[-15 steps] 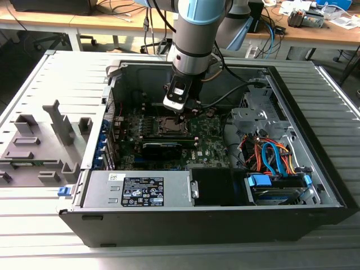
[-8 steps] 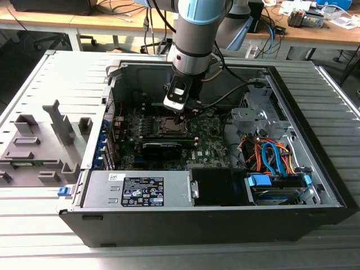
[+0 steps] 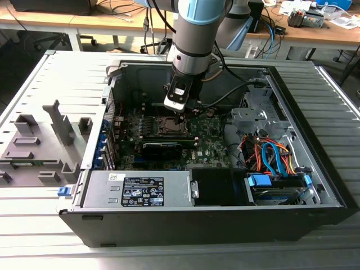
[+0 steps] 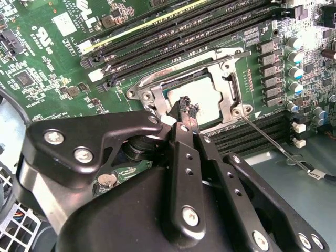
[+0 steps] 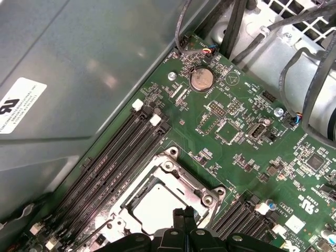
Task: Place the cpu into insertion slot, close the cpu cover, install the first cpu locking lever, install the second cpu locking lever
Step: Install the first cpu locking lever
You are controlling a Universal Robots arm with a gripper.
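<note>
Gripper (image 4: 187, 106) fingers are pressed together, holding nothing, low above the motherboard (image 4: 47, 68). The cpu cover (image 4: 231, 86) lies down over the cpu (image 4: 210, 97), which sits in the insertion slot (image 4: 169, 85). One thin locking lever (image 4: 273, 140) seems unlatched; I judge it needs a slow, steady push.

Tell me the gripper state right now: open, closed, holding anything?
Gripper: shut, with nothing visible between its tips, which are poised just above the cpu.
</note>
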